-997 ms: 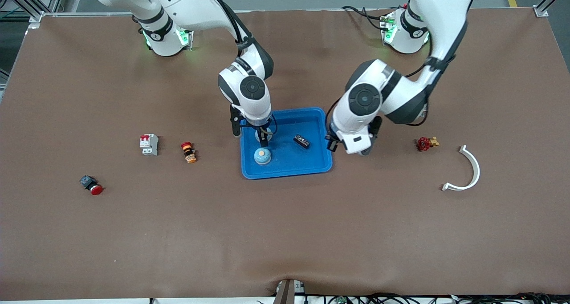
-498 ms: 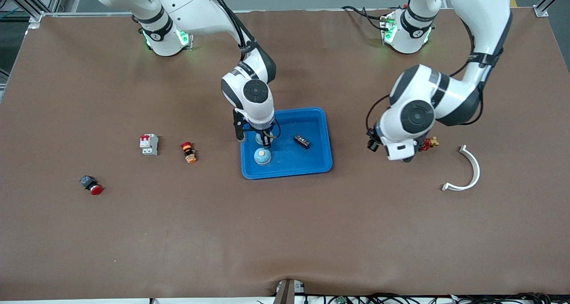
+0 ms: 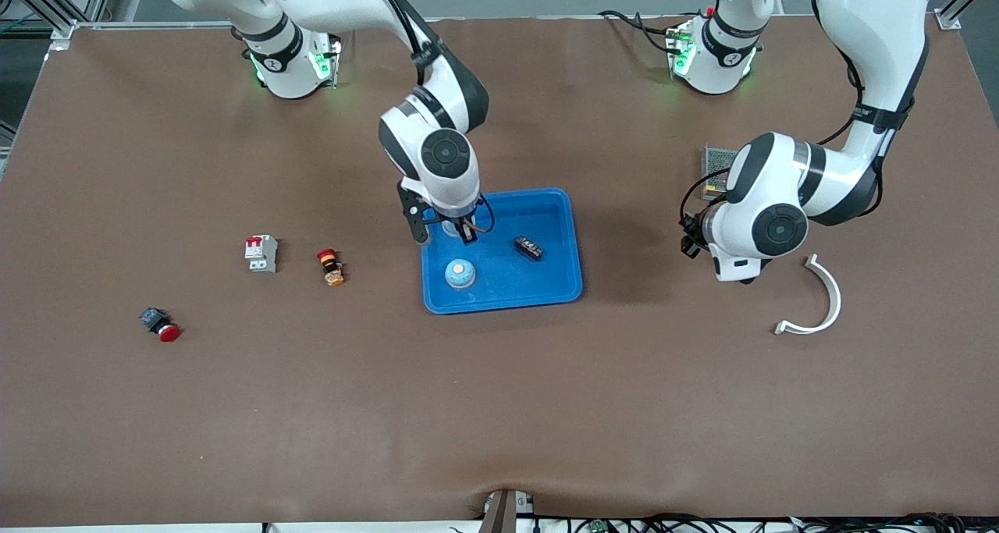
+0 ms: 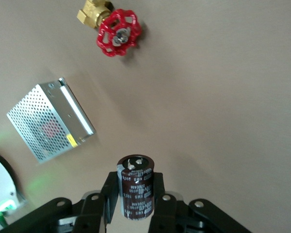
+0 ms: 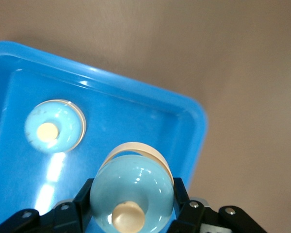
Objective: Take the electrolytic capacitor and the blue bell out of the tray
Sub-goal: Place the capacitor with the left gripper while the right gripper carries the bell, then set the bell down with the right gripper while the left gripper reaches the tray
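Both jaws: loaded, one task part each.
Left jaws: mine, closed on the electrolytic capacitor [image 4: 135, 187], clamped across its dark sleeve with its top end facing up toward the wrist camera.
Left jaws position: in the air over bare worktop toward the left arm's end, well clear of the tray [image 3: 558, 283].
Below left jaws: red valve [image 4: 119, 36] and metal-mesh box [image 4: 51, 121] lie near but apart; nothing directly under the capacitor.
Right jaws: closed on a blue bell [image 5: 131, 194], gripping the dome at its sides with the beige knob facing the wrist camera.
Right jaws position: over the tray, at its edge toward the right arm's end, bell clear of the tray floor.
Inside tray: a second blue bell [image 3: 460, 273] sitting dome up, plus a small black block [image 3: 529, 247]; they are apart from each other.
Outside tray: white curved strip [image 3: 819, 299] near the left arm; breaker [image 3: 261, 253] and two red buttons toward the right arm's end.
Done: capacitor is out of the tray; bell is gripped.
Left: set the capacitor down, carry the held bell over the rim and release it.
Open point: task names one bell, so I judge the second one stays.
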`<act>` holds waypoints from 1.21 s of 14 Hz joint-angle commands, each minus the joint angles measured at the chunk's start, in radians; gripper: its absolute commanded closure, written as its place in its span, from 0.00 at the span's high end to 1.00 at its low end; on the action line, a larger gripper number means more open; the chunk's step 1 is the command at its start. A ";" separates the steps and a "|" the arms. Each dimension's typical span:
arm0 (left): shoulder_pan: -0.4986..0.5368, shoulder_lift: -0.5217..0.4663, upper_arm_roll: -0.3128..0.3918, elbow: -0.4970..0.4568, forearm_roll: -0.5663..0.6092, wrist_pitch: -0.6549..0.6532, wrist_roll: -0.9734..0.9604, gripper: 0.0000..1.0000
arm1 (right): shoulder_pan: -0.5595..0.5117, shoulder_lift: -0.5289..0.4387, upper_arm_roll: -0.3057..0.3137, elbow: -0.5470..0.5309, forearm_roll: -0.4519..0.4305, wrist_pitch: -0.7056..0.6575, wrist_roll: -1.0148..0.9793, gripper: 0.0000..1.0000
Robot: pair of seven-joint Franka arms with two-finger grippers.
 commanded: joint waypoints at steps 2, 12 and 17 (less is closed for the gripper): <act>0.050 -0.037 -0.009 -0.097 0.053 0.016 0.119 0.00 | -0.077 -0.115 0.001 -0.029 0.015 -0.145 -0.294 0.00; 0.141 0.036 -0.009 -0.183 0.137 0.220 0.222 0.00 | -0.453 -0.495 -0.006 -0.475 -0.217 -0.004 -1.079 0.00; 0.144 0.070 -0.002 -0.161 0.179 0.253 0.212 0.03 | -0.660 -0.504 -0.005 -0.501 -0.214 0.085 -1.394 0.00</act>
